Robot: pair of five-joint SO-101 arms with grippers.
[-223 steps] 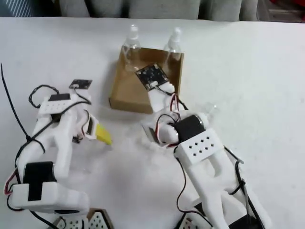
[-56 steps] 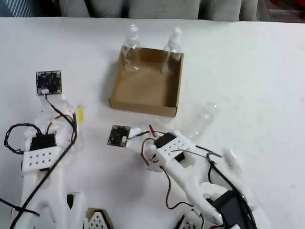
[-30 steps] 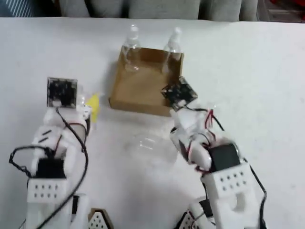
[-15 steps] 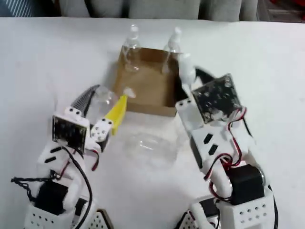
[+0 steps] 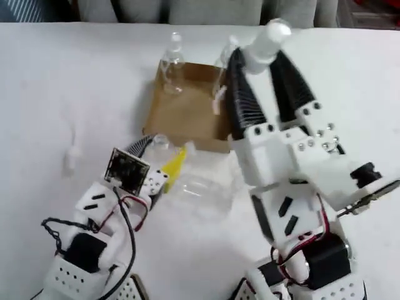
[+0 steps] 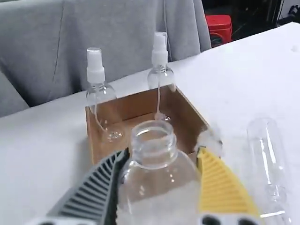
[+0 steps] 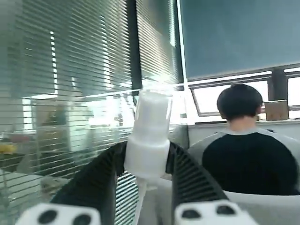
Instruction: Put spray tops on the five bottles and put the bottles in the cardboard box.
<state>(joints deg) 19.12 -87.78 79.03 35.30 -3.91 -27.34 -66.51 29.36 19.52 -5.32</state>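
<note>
- White table [image 5: 350, 75], spans most of the high view.
- Grey seat backs [image 6: 93, 28] just past the table's far edge, several panels side by side.
- Red bin [image 6: 219, 26] beyond the table, beside the grey backs.
- Striped fabric [image 5: 19, 9] in the high view's top left corner.
- Slatted blinds [image 7: 70, 56], light coming through.
- Dark shade [image 7: 239, 33] beside the blinds, with a bright window strip [image 7: 206, 98] under it.
</note>
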